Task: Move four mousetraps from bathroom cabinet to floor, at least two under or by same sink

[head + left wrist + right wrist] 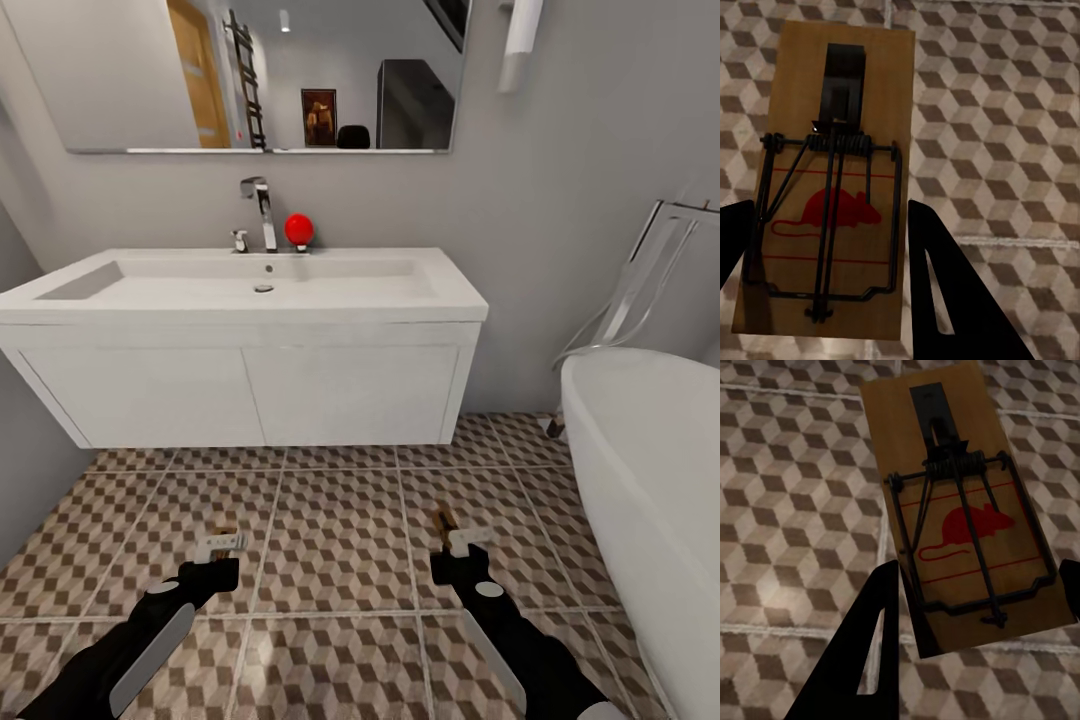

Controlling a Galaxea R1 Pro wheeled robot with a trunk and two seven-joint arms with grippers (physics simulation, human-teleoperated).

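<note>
Here each hand, left (222, 545) and right (462, 545), is clamped on a mousetrap (832, 180) (960, 510) lying lengthwise between its fingers, over the floor (340, 540) before the sink (240, 300).

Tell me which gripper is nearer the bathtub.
Right. The right gripper is near the bathtub; the left gripper sits farther off, across the floor.
</note>
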